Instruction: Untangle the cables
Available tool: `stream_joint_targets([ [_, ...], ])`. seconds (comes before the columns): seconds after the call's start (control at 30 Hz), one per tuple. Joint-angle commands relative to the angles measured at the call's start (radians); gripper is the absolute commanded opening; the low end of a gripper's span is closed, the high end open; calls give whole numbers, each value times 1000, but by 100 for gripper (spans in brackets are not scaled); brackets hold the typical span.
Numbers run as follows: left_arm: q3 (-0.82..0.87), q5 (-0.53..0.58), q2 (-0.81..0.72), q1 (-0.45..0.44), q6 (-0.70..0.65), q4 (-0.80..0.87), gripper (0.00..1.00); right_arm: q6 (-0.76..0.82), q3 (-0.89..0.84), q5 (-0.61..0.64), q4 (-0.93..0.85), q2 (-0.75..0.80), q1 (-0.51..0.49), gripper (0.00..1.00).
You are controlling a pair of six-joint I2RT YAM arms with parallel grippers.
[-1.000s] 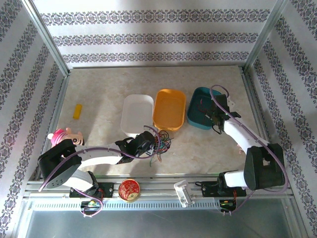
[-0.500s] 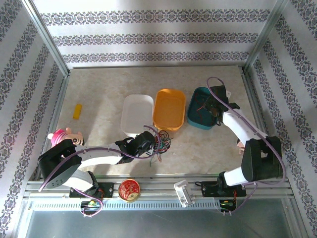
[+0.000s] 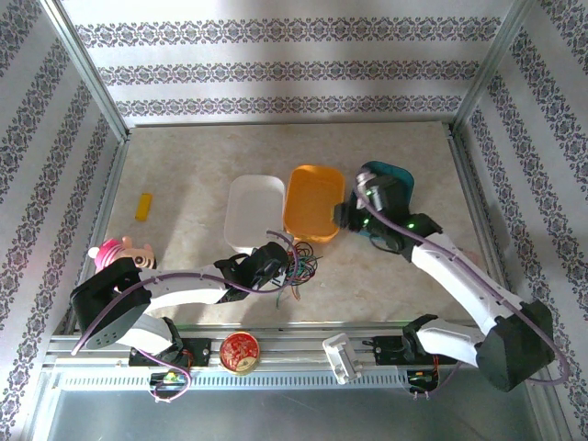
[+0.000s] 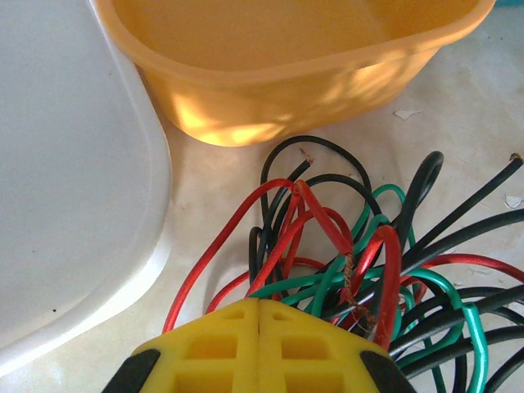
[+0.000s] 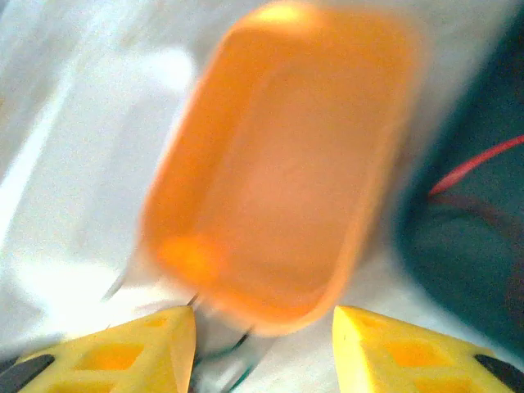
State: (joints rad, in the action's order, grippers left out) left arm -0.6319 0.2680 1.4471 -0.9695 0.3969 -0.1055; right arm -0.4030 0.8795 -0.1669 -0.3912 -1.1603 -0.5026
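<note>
**Tangle of cables in front of the orange tub**
The cables [image 4: 352, 270] lay knotted just before the orange tub [image 3: 312, 202]. The left gripper [image 4: 259, 315] was clenched at their near edge. The right gripper [image 5: 264, 336], released and empty, hung near the tub. It should probably take one outer loop and draw it rightward over bare table, clear of the rims.
</note>
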Motion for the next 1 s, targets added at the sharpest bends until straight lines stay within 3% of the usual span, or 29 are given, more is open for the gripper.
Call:
stream_joint_targets([
  [0.0, -32, 25, 13, -15, 9, -2, 0, 76, -28, -254, -72, -33, -116, 47],
  [0.17, -38, 21, 9, -15, 8, 1, 0, 110, 0, -235, -91, -149, -243, 46],
  [0.37, -3, 33, -62, -15, 25, -11, 0, 142, 56, -171, -100, -260, -243, 45],
  [0.6, 58, 73, -270, -12, 19, 28, 1, 109, 50, -164, -119, -365, -208, 42],
  [0.7, 58, 46, -336, -12, -20, 69, 36, 96, 42, -165, -140, -406, -202, 40],
  [0.77, 49, -12, -344, -12, -62, 92, 51, 90, 37, -164, -144, -414, -193, 40],
  [0.83, 22, -64, -314, -12, -100, 131, 58, 77, 31, -174, -136, -411, -176, 40],
  [0.97, -42, -136, -204, -12, -149, 173, 60, 49, 14, -216, -110, -388, -134, 40],
])
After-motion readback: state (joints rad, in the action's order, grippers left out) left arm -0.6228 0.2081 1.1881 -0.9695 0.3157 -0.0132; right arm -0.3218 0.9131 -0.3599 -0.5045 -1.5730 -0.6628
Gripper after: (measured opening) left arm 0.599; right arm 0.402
